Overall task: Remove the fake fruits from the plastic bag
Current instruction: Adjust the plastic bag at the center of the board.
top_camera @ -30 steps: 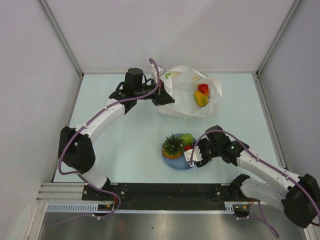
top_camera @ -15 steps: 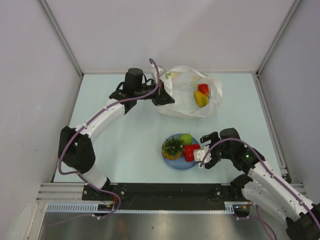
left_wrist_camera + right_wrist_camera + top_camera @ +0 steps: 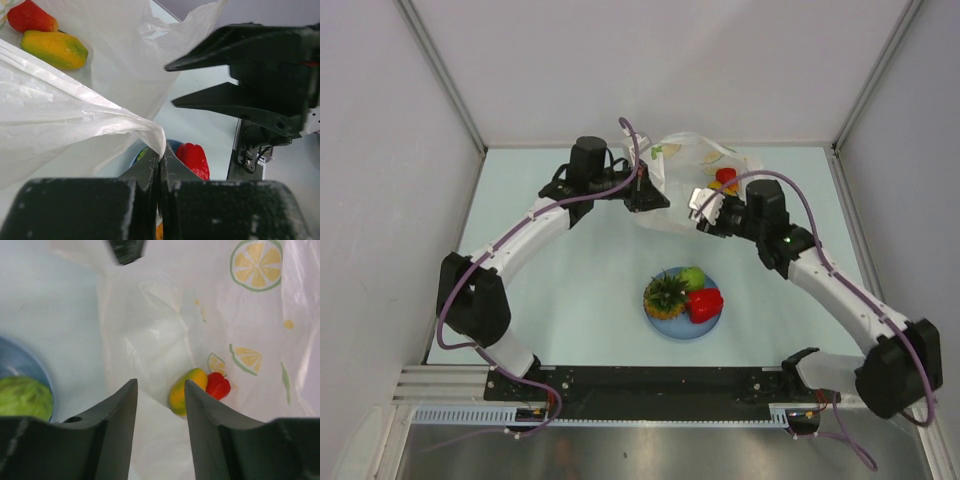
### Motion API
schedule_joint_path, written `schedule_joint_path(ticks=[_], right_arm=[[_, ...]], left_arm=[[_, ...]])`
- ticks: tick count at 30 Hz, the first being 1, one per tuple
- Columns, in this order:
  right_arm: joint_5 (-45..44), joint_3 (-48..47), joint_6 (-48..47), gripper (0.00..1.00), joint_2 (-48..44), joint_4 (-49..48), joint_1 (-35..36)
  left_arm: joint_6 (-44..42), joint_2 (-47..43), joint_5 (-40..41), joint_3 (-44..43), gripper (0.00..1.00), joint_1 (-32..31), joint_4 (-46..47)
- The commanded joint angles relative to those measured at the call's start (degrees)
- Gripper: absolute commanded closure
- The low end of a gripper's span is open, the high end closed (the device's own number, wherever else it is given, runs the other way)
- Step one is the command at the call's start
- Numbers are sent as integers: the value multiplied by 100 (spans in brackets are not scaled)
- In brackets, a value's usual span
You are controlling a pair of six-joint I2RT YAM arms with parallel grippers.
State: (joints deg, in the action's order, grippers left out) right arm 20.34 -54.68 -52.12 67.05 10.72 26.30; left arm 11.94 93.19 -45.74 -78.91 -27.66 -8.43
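Note:
The plastic bag (image 3: 685, 155) lies at the far middle of the table. My left gripper (image 3: 648, 196) is shut on its near left edge and holds the mouth up (image 3: 160, 152). My right gripper (image 3: 704, 211) is open and empty at the bag's mouth (image 3: 160, 385). A yellow-orange mango (image 3: 181, 390) and a red piece (image 3: 218, 385) lie together inside the bag, just beyond my right fingers; both show in the left wrist view too: mango (image 3: 54, 49), red piece (image 3: 31, 17). The pineapple (image 3: 665, 295), green apple (image 3: 693, 277) and a red pepper (image 3: 706, 304) sit on the plate.
The round blue plate (image 3: 678, 333) lies at the near middle of the table, between the two arm bases. White enclosure walls with metal posts stand on the left, right and far sides. The bag bears lemon-slice prints (image 3: 256, 264).
My right gripper left the red pepper on the plate, drew back to the right, then swung up to the bag's mouth. The left gripper has not moved.

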Motion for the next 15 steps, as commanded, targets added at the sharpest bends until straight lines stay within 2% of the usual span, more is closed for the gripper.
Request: schedule_joint_path(ticks=[1,4,6,7,10,12,15], right_arm=[[-477,-517,1351,56,1079,-1202,-37],[-978,-614,1572,63,1713,-1318,-239],[-1233,-606,1687,65,1777,-1099,-336],[-1338,-580,2088,66,1777,-594,-363],[-1559,-54,2591,66,1392,-168,-468],[-1481,588,2567,66,838,-202,-451],[-1550,757,2452,61,651,-508,-416]], left_arm=[[-201,-292,-216,-107,100,-73,-185],[-385,-502,-252,7,100,-99,-300],[-517,-626,-173,121,100,-117,-440],[-674,-696,-138,165,100,-126,-493],[-947,-907,12,437,100,-143,-642],[-1071,-1004,65,517,100,-143,-730],[-1186,-996,91,614,100,-143,-783]])
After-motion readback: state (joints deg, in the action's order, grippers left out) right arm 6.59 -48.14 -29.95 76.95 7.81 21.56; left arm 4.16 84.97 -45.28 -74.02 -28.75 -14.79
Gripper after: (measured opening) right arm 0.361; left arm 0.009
